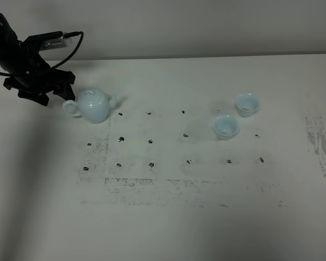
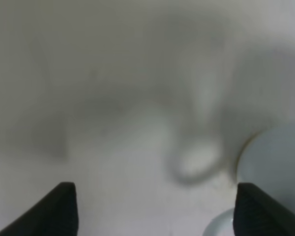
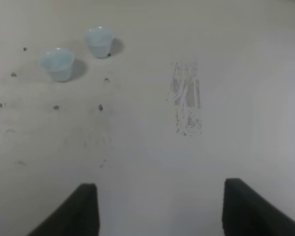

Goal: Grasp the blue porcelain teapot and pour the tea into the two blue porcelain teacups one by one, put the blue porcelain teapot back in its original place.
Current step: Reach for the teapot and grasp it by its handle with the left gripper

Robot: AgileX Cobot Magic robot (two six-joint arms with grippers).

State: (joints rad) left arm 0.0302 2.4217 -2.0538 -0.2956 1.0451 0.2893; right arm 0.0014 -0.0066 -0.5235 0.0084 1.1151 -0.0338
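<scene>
The blue porcelain teapot stands upright at the left of the table, loop handle to the left, spout to the right, lid on. My left gripper hovers open just behind and left of the handle, holding nothing. The left wrist view is blurred: the gripper is spread wide with the teapot by one finger. The two blue porcelain teacups stand upright close together at the right. In the right wrist view, my right gripper is open and empty, well away from the cups.
The white table carries a grid of small black marks and smudges around its middle. A darker scuffed patch lies near the right edge. A pale wall runs behind the table's far edge. The right arm is outside the exterior high view.
</scene>
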